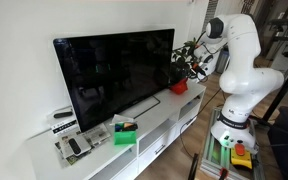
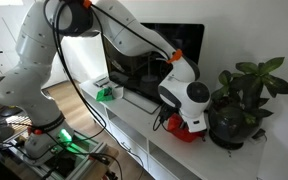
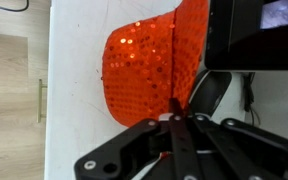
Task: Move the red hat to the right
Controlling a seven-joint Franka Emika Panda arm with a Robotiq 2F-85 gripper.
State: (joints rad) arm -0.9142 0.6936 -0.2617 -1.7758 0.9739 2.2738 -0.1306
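Observation:
The red hat (image 3: 144,65) is a round, sequined red cap held by its brim in my gripper, tilted just over the white TV cabinet (image 3: 74,60), next to the TV's black stand. In the wrist view my gripper (image 3: 174,120) has its two black fingers pressed together on the hat's near edge. In both exterior views the gripper (image 1: 193,68) (image 2: 180,108) is closed on the hat (image 1: 179,87) (image 2: 174,125), between the TV and the plant. Part of the hat is hidden behind the gripper in an exterior view.
A large black TV (image 1: 114,70) (image 2: 149,55) stands on the cabinet. A potted plant (image 2: 246,95) (image 1: 187,50) is right beside the hat. A small green box (image 1: 125,128) (image 2: 106,93) and remotes (image 1: 74,145) lie at the cabinet's other end.

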